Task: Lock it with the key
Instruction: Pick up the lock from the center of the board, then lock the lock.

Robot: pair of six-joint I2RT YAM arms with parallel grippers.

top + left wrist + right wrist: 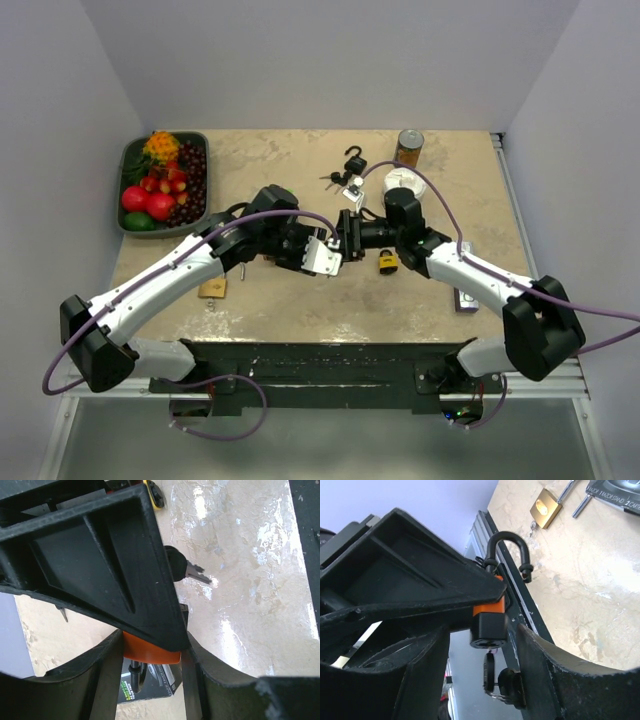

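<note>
**Top external view.** The two arms meet over the middle of the surface (pixel 300 315). The left claw (pixel 322 257) and the right claw (pixel 347 232) stand tip to tip. What they carry is hidden between them. A yellow padlock (pixel 387 262) lies just right of the meeting point, and a black padlock (pixel 354 160) with an open shackle lies in the upper centre. Neither is touched.

**Left wrist view.** The left claw (pixel 152 655) is closed on the orange padlock (pixel 145 652), whose body sits between its fingers at the bottom centre. A finger (pixel 100 555) of the right claw fills the upper left of the frame. One key (pixel 192 572) juts out from its right edge, blade bare and pointing right, above the surface. A printed package (pixel 155 682) lies below.

**Right wrist view.** The orange padlock (pixel 489 622) hangs at frame centre, held off the surface. Its shackle (pixel 507 537) is raised, with one leg free of the body. The other key (pixel 490 672), on a ring, sits just under the lock's black base, between the fingers of the right claw (pixel 485 650). Whether that claw actually pinches the key cannot be told. A brass padlock (pixel 545 508) lies at the upper right.

**Step in hand (judged).** One key is already in the keyway. The shackle must still be pressed shut and the key turned, while the left claw holds the body steady.
</note>
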